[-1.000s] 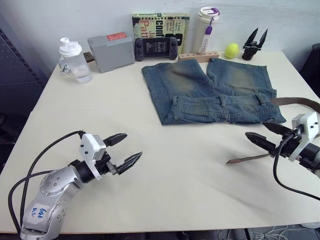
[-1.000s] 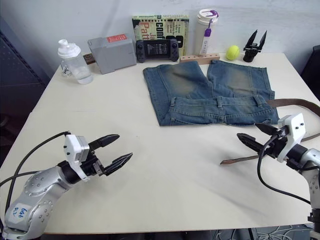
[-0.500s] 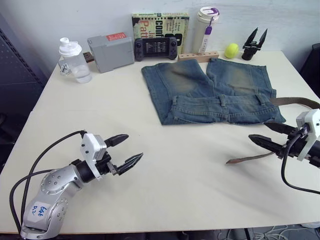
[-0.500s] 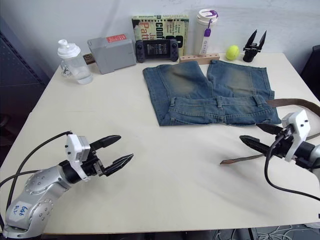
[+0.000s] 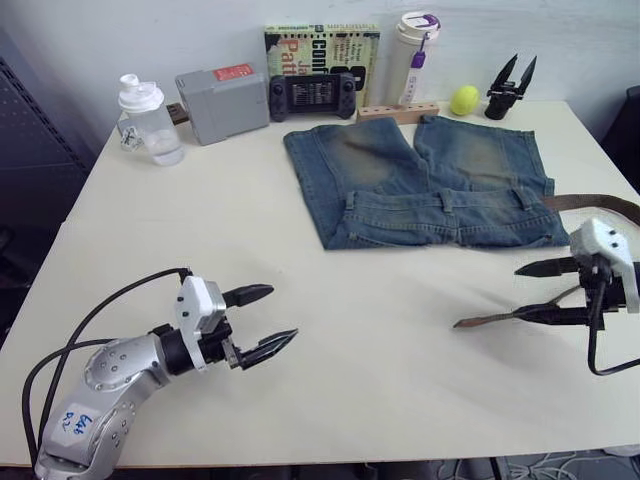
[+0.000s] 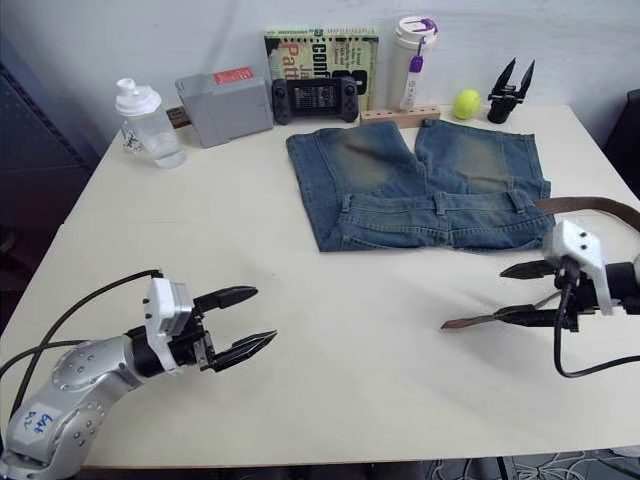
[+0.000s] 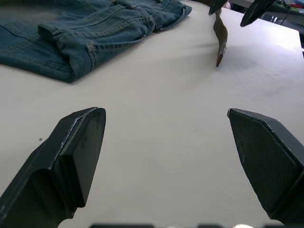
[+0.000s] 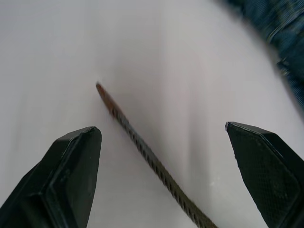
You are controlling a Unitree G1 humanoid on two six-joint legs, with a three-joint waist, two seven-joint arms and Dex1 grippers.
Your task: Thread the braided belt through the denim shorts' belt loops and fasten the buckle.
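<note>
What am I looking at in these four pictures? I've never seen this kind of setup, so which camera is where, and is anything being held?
A two-armed robot stands at a white table. Two pictures come from cameras on its head, looking down over the arms; the other two come from cameras on each wrist, looking out between that arm's two black fingers. The denim shorts lie flat on the table, with the braided belt on the robot's right. The right gripper is open, one finger on either side of the belt near its tip, not closed on it. The left gripper is open over bare table. Nothing is held. Along the far edge stand a bottle, a grey box and a book.
</note>
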